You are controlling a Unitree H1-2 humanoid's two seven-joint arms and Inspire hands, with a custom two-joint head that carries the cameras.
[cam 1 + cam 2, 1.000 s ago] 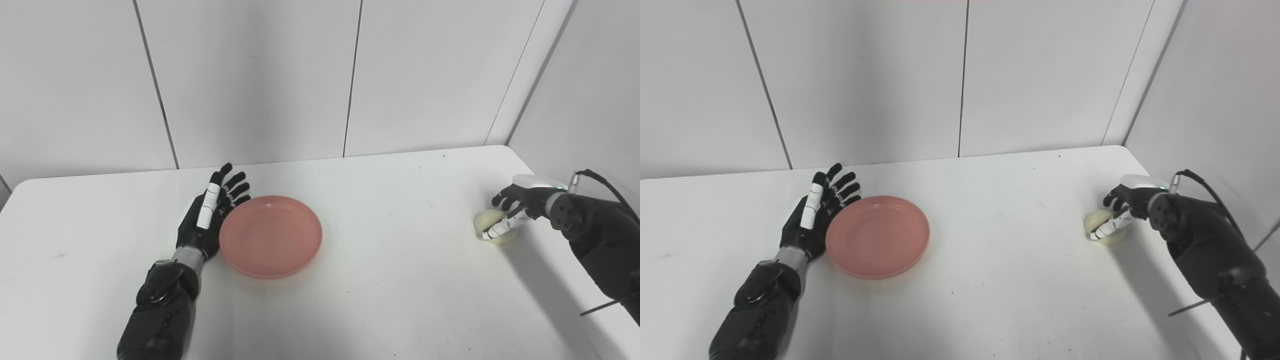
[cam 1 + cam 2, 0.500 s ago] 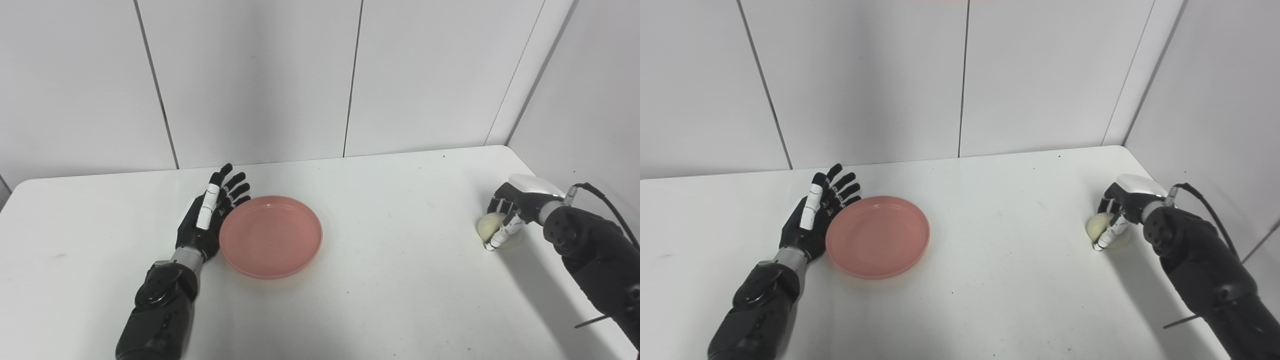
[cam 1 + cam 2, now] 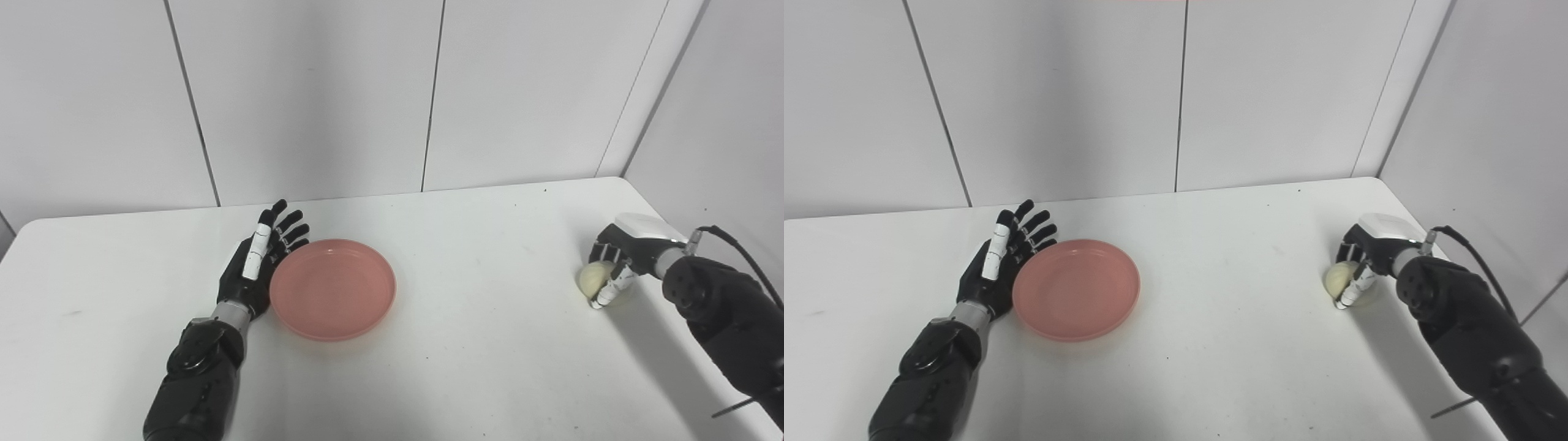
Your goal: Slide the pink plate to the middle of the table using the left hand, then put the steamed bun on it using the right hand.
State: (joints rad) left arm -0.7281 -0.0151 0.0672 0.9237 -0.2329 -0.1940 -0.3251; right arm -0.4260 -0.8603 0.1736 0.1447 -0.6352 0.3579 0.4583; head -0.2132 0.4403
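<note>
A round pink plate [image 3: 332, 288] lies on the white table [image 3: 478, 343], left of its middle. My left hand [image 3: 257, 266] rests flat and open against the plate's left rim, fingers pointing away from me. Near the table's right edge sits a pale steamed bun [image 3: 593, 276]. My right hand [image 3: 618, 260] is curled over the bun from the right, fingers and thumb wrapped around it; the bun's right side is hidden behind them. The same bun [image 3: 1338, 277] and right hand [image 3: 1366, 260] show in the right eye view.
White wall panels stand behind the table and along its right side. A black cable [image 3: 732, 242] loops off my right forearm near the table's right edge. Bare tabletop stretches between the plate and the bun.
My right hand has turned and closed around the bun, and hand and bun have shifted slightly left. The left hand and the plate have stayed put.
</note>
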